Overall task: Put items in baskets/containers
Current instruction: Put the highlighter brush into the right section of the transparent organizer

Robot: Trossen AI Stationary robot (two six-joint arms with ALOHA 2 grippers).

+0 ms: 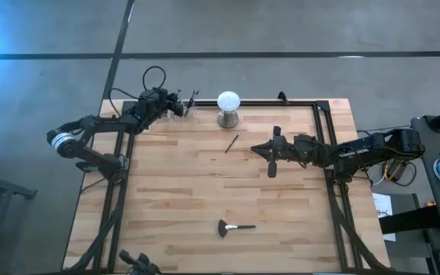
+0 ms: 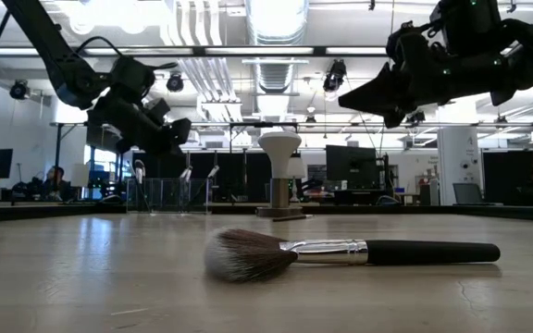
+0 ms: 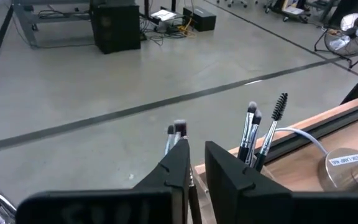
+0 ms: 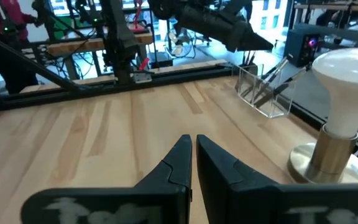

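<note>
The left gripper (image 1: 180, 106) hung over the clear cups (image 2: 167, 195) at the far edge of the table (image 1: 174, 191), near its far left corner. Its fingers (image 3: 225, 168) stood slightly apart with nothing clearly between them. Several slim makeup brushes (image 3: 252, 132) stood upright in the cups, among them a spiral-tipped one (image 3: 276, 121).

The right gripper (image 1: 272, 152) hovered above the table's middle right, fingers together and empty. One slim brush (image 1: 231, 143) lay on the wood between it and the white globe on a metal stand (image 1: 228, 108), which stood at the far edge just beside the cups. The fan-headed brush (image 1: 234, 227) lay alone near the near edge, well apart from both grippers.
</note>
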